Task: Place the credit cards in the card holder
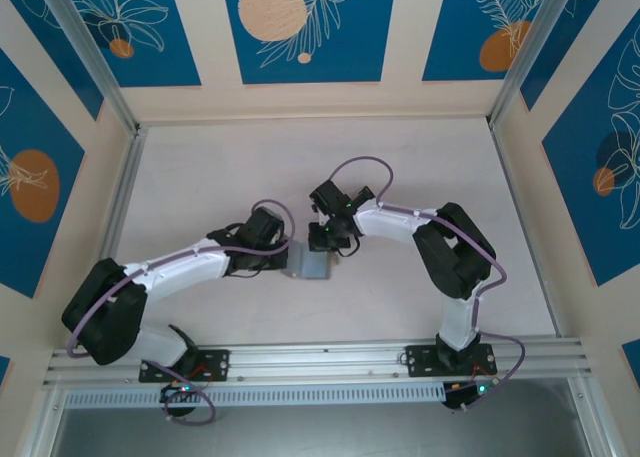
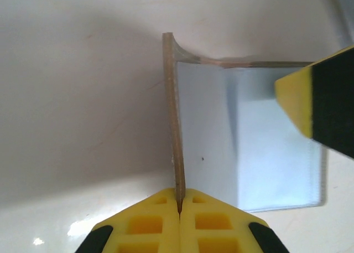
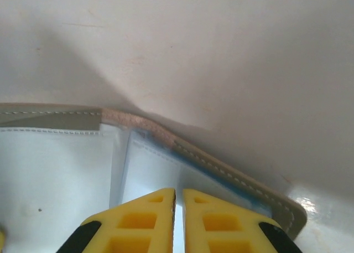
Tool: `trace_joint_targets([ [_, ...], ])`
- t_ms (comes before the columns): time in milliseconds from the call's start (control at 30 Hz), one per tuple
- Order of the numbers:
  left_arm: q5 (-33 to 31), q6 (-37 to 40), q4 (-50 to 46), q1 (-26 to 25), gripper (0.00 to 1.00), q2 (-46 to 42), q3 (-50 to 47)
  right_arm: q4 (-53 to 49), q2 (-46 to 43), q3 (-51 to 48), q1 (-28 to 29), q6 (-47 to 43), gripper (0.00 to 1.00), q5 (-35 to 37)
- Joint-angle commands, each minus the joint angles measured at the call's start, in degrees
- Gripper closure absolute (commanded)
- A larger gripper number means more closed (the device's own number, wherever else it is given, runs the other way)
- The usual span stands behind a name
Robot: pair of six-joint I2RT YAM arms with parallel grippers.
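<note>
The card holder point(image 1: 316, 267) lies opened on the table between both arms, its pale lining point(image 2: 265, 153) facing up. My left gripper point(image 2: 180, 200) is shut on one flap, which stands upright with its tan edge point(image 2: 172, 109) towards the camera. My right gripper point(image 3: 178, 193) hovers over the inner pocket point(image 3: 149, 164) beside the stitched rim point(image 3: 232, 170), jaws nearly together with a thin slit; I cannot tell if they pinch anything. One of its fingers point(image 2: 321, 103) shows in the left wrist view. The credit cards are hidden; a thin blue strip point(image 3: 221, 182) runs under the rim.
The tabletop point(image 1: 230, 177) is pale and bounded by metal rails point(image 1: 120, 197) and patterned blue walls. Both arms point(image 1: 180, 272) point(image 1: 450, 247) meet at the middle, close to each other.
</note>
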Motion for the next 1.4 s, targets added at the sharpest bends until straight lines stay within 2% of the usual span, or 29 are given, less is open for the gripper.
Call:
trace_joint_targets([
  [0,-0.3,-0.3,-1.1,1.0,1.0,-1.5,-2.9,-2.3,1.0,2.7,1.4,-0.1,0.86,1.3],
  [433,4.1,-4.0,10.5,1.6,1.0,-1.5,-12.2,-6.6,0.9,5.3,5.7,-1.5,0.82,0.6],
  [700,4.5,-7.3,12.6,1.6,1.0,-5.1,-15.4,-8.6,3.6,6.8,8.2,-1.4,0.83,-0.7],
  [1033,3.5,-11.0,15.3,1.2,1.0,-7.2,-18.7,-8.6,7.2,7.0,8.4,-2.8,0.84,-3.3],
  [1100,3.0,-11.0,14.0,1.2,1.0,-7.7,-18.4,-9.1,8.2,7.6,8.3,-3.3,0.84,-4.1],
  [1233,-3.6,-9.9,2.7,1.2,0.75,-15.0,-16.0,-10.5,10.3,8.5,8.1,-4.5,0.81,-4.5],
  [1367,-8.6,-8.1,-8.3,1.2,0.72,-23.0,-12.7,-10.8,11.4,8.0,7.4,-5.3,0.78,-5.4],
])
